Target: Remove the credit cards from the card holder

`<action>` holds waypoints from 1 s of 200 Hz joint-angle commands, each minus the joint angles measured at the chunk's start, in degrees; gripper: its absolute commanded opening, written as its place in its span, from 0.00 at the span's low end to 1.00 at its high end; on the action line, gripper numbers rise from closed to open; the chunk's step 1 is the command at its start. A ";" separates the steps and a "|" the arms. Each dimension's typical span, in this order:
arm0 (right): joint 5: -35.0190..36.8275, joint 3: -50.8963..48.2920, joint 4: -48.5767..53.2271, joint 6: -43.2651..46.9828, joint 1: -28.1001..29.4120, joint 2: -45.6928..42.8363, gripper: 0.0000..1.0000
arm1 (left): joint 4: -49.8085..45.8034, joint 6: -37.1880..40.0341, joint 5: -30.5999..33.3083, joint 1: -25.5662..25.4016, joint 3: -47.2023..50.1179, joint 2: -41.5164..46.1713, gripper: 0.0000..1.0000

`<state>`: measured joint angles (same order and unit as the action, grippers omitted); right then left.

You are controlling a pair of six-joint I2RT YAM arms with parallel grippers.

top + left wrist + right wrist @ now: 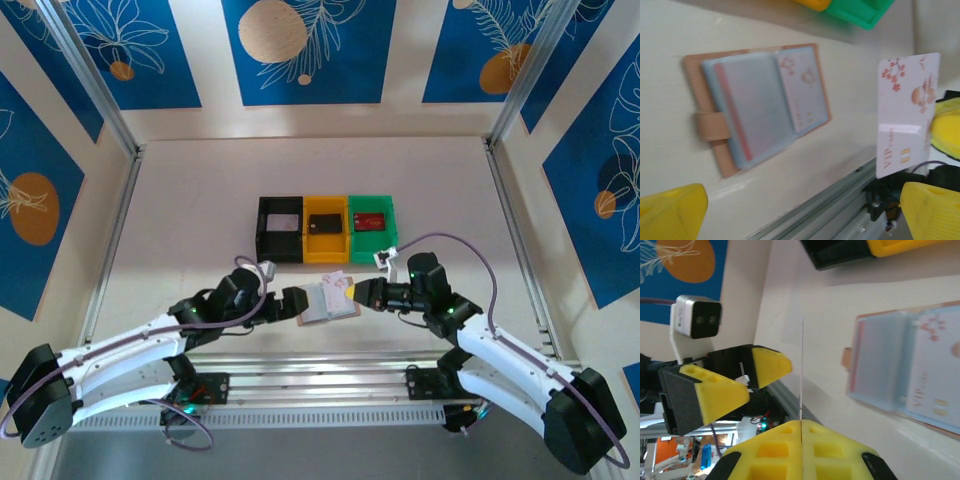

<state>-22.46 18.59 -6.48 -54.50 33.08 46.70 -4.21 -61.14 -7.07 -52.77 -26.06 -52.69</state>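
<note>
The right pincer (801, 432) is clenched on one thin, shiny pale card (907, 115) with pink flowers and the words VIP CARD. The left pincer (300, 302) gapes wide, holding nothing. Between them lies the tan leathery card holder (757, 107), spread flat, one more flowery VIP card (805, 90) in its see-through pocket. Past both pincers stand three boxy plastic bins: grey card (284, 222) in the black bin (268, 246), dark card (324, 223) in the yellow bin (325, 256), red card (369, 221) in the green bin (372, 241)
</note>
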 commanded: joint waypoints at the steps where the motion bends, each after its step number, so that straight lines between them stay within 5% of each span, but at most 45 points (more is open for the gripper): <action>1: 0.83 -0.77 -4.91 -4.13 2.02 -0.82 0.00 | 8.90 -1.94 -0.45 -1.15 1.30 -0.91 0.97; 61: 3.29 -0.29 -6.24 -5.65 6.38 -0.47 0.00 | 20.02 -4.72 -0.24 -2.42 3.30 -2.51 0.88; 200: 3.37 0.04 -8.55 -6.07 9.35 1.12 0.00 | 28.79 -7.21 1.08 -4.35 5.23 -2.89 0.29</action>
<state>-19.66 18.59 -14.04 -60.23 41.85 47.55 22.13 -68.60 -6.94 -56.42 -21.56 -56.53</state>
